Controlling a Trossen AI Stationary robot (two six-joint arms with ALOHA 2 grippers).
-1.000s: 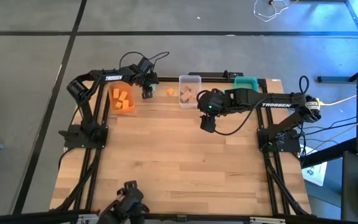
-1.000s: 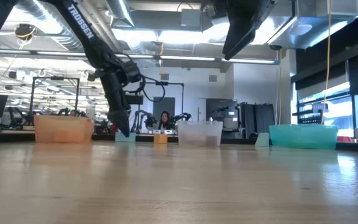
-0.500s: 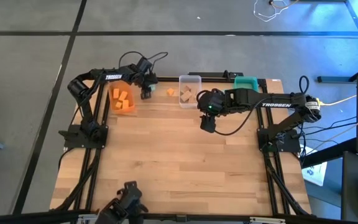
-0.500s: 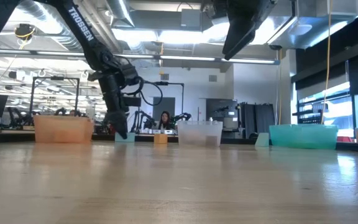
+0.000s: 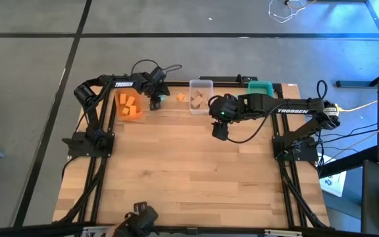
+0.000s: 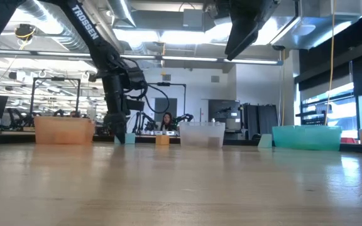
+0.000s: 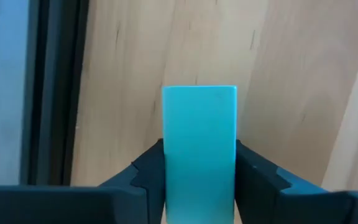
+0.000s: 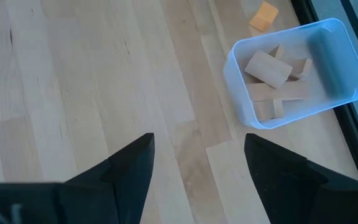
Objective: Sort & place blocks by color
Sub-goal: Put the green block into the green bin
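My left gripper [image 5: 155, 100] is down at the table's far edge, between the orange bin [image 5: 129, 106] and a loose orange block [image 5: 180, 98]. It is shut on a teal block [image 7: 199, 143], which in the low view shows beside the fingers at table level [image 6: 129, 139]. My right gripper [image 5: 220, 129] hangs open above the table, in front of the clear bin [image 5: 201, 96]; its wrist view shows both fingers apart [image 8: 197, 142] over bare wood. Orange blocks lie in the orange bin, plain wood blocks [image 8: 268, 68] in the clear bin. My left gripper pinches the teal block between its two fingers, one finger [image 7: 148, 171] on each long side [image 7: 169, 155]. The fingers come from above, pointing down. In the low view the block's base [image 6: 129, 142] sits at table level.
A teal bin [image 5: 262, 86] stands at the far right corner, beside the clear bin [image 6: 202, 134]. The loose orange block [image 6: 162, 140] rests flat on the table between the orange bin [image 6: 63, 130] and the clear bin. The near half of the table [image 5: 189, 178] is open wood.
My left gripper has come down to the table at the far edge and now stands with its fingers on either side of the teal block. The block itself has stayed in place.
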